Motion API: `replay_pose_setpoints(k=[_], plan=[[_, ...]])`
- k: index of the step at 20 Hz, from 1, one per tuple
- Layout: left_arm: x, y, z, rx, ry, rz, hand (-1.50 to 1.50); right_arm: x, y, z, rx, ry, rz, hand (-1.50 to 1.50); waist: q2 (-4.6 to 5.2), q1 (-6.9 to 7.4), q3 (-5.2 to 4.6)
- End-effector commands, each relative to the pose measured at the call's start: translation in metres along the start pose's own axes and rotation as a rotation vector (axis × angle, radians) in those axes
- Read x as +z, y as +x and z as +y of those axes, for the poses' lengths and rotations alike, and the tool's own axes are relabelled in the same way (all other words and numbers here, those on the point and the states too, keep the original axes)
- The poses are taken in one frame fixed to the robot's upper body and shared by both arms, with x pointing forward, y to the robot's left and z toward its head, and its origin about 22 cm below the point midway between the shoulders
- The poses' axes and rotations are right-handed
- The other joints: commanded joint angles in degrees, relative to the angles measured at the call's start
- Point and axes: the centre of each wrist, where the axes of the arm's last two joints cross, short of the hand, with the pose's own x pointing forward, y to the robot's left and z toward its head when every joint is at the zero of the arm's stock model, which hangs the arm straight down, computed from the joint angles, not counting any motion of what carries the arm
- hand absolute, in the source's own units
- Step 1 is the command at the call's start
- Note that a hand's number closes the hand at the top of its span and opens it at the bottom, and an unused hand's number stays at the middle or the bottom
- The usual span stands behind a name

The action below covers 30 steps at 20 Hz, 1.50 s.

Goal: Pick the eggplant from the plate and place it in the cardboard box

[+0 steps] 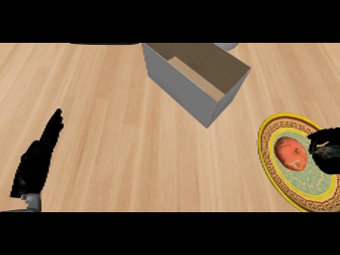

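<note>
A round plate (275, 169) with a yellow patterned rim lies at the right edge of the counter. On it rests a red-orange, rounded item (291, 153); it looks more like a tomato than an eggplant. My right hand (333, 152) hovers over the plate's right side with its fingers curled, close beside the red item but not round it. The cardboard box (198, 79), grey outside and brown inside, stands open at the top centre. My left hand (38, 159) rests at the lower left with straight fingers pointing up.
A wooden counter (128, 149) spreads between the box and the left hand. Dark objects show partly at the top edge behind the box.
</note>
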Motion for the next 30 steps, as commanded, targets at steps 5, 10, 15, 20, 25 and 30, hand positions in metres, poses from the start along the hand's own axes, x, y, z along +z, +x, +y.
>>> replay_pose_setpoints(k=[5,10,15,20,25,30], plan=[[-0.008,-0.005,0.002,0.017,-0.007,0.022,0.00,-0.007,0.005,0.003,0.071,-0.146,-0.071,1.50,0.45,-0.22,0.61],[-0.007,0.013,-0.012,0.015,-0.051,-0.027,0.00,-0.010,0.053,-0.053,0.305,-0.446,-0.258,1.50,1.02,2.44,0.78],[-0.007,0.008,-0.008,0.020,-0.002,0.000,0.00,-0.021,0.062,-0.071,0.348,-0.568,-0.293,1.50,0.69,0.79,0.65],[-0.012,0.021,0.007,0.006,-0.010,-0.002,0.00,-0.009,0.082,-0.096,0.203,-0.599,-0.488,1.50,0.48,0.19,0.64],[0.005,0.006,-0.001,-0.006,0.009,0.006,0.00,0.012,0.116,-0.122,-0.045,-0.614,-0.796,1.50,0.21,0.09,0.63],[-0.003,-0.003,0.008,-0.017,0.009,-0.005,0.00,0.023,0.155,-0.106,-0.087,-0.563,-0.915,1.50,0.24,-0.41,0.57]])
